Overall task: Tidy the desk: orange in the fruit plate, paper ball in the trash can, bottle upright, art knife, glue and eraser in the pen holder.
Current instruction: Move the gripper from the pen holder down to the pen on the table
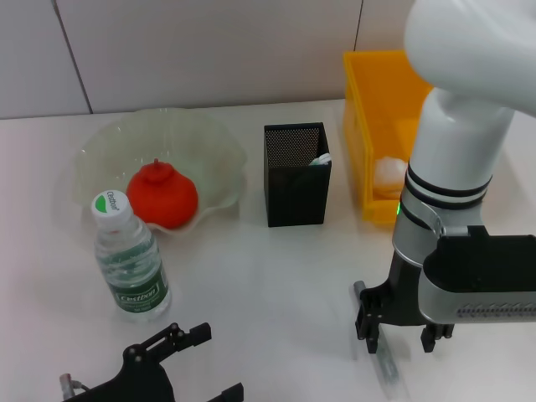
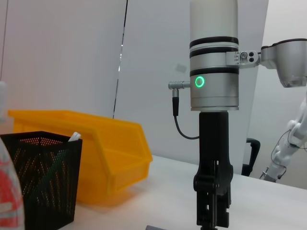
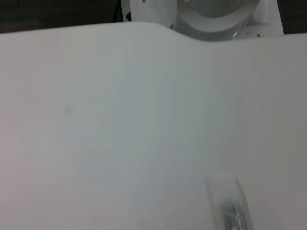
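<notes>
- Art knife [image 1: 378,343] flat on the desk [image 1: 276,285], lower right of the head view, running under the left finger of the right gripper [image 1: 396,333]; not gripped.
- Pen holder [image 1: 296,173] at centre, something white poking out; yellow trash can [image 1: 381,126] right of it, paper ball [image 1: 388,172] inside.
- Orange [image 1: 162,195] in the fruit plate [image 1: 159,159], upper left; bottle [image 1: 128,255] upright just in front.
- Left gripper [image 1: 197,368] low at bottom left, fingers apart, empty.
</notes>
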